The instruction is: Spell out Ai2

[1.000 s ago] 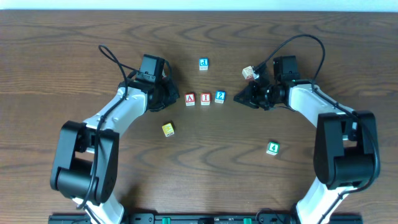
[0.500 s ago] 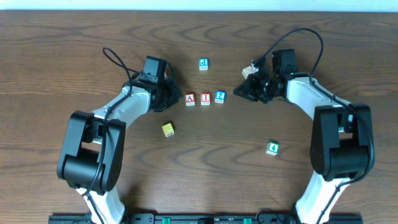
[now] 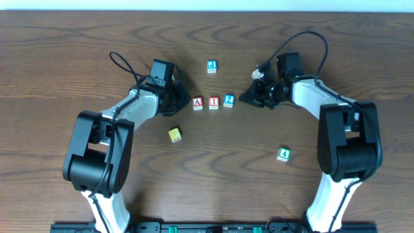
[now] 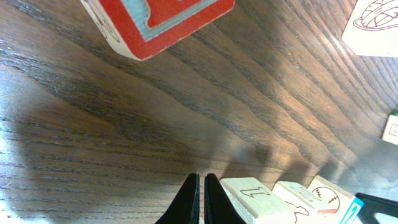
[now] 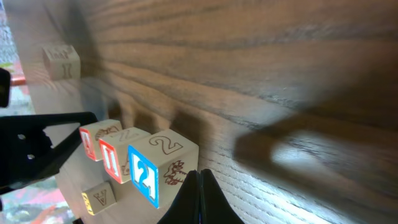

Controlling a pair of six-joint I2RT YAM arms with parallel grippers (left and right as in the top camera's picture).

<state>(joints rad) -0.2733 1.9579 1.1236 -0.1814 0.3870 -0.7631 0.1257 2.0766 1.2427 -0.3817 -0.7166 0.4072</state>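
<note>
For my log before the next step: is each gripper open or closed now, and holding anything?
Left gripper: closed, holding nothing.
Right gripper: closed, holding nothing.

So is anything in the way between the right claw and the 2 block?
No, nothing visible. Only bare table lies between the right gripper and the 2 block. The I block sits on the 2's far side.
</note>
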